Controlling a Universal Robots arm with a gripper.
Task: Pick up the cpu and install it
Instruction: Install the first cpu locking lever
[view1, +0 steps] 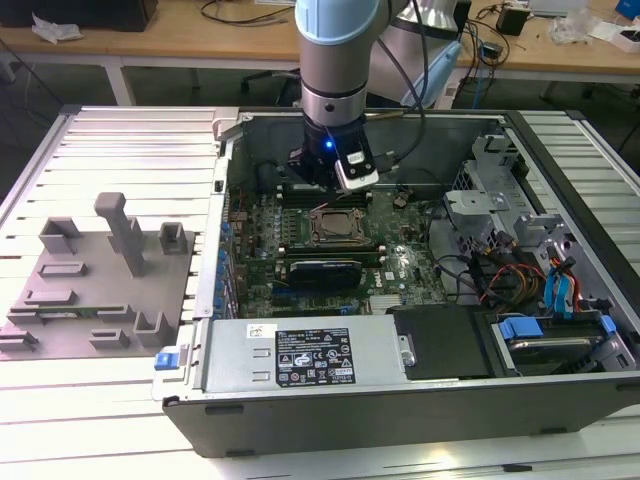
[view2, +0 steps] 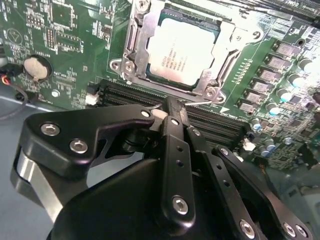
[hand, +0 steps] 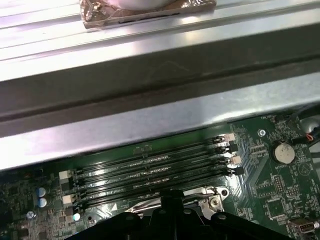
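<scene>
Ribbed aluminium tabletop carrying an open dark-grey steel computer case. At 9 o'clock from the case in the exterior view lies a grey plastic fixture plate with upright posts. A silver-and-blue robot arm stands over the case. Its black gripper is near, at 12 o'clock from, the small flat square cpu with a pale silvery metal top. The cpu lies seated inside the dark square socket frame with a metal rim on the green motherboard.

Second wrist view: black fingers closed together, gripping nothing, apart from the cpu, whose top bears faint print.

First wrist view: parallel black memory slots, a round silver coin battery and the case's smooth sheet-metal wall.

At 6 o'clock inside the case in the exterior view sits a grey metal box with a black-and-white printed label.
</scene>
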